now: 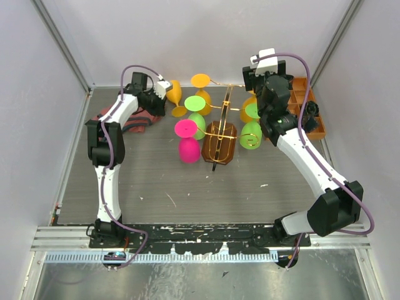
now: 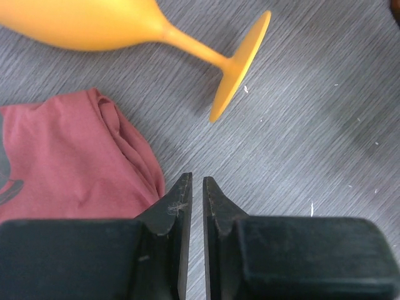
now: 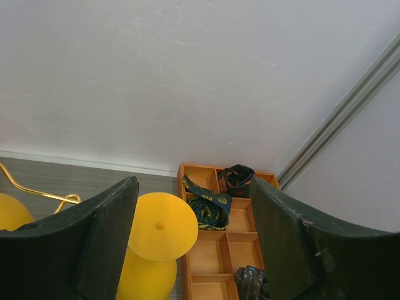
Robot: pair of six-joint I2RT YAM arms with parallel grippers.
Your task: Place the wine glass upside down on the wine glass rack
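Wine glass [image 2: 87,25], the orange one, lies on its side on the bench [image 2: 312,162]. It is the only glass I see lying down, so I judge it to be the piece the task concerns. At the left gripper [image 2: 197,182] the jaws are pressed almost together, with only a thin slit between them, and they pinch nothing. They point at bare bench, with the foot of the glass a little ahead and a red cloth [image 2: 69,162] just beside them on the left. Closed jaws cannot take a stem, so they would need to spread before any grasp. The thin stem looks the sensible place to grasp, because the bowl is wide and smooth. At the right gripper [image 3: 192,187] the jaws are spread wide and hold nothing. Between them in view, but lower and apart from both, a second orange glass [image 3: 161,226] shows its foot upward near a gold arm of the wine glass rack [image 1: 220,149]. Whether the wire carries it I cannot tell. Foot upward is the pose the task wants, probably because the scrolled arms catch the foot and the bowl hangs below. Around the rack a pink glass [image 1: 189,150] and green glasses [image 1: 251,136] sit the same way. Beyond the right jaws is a wooden tray [image 3: 206,250] with rolled fabric, which is no part of this job.
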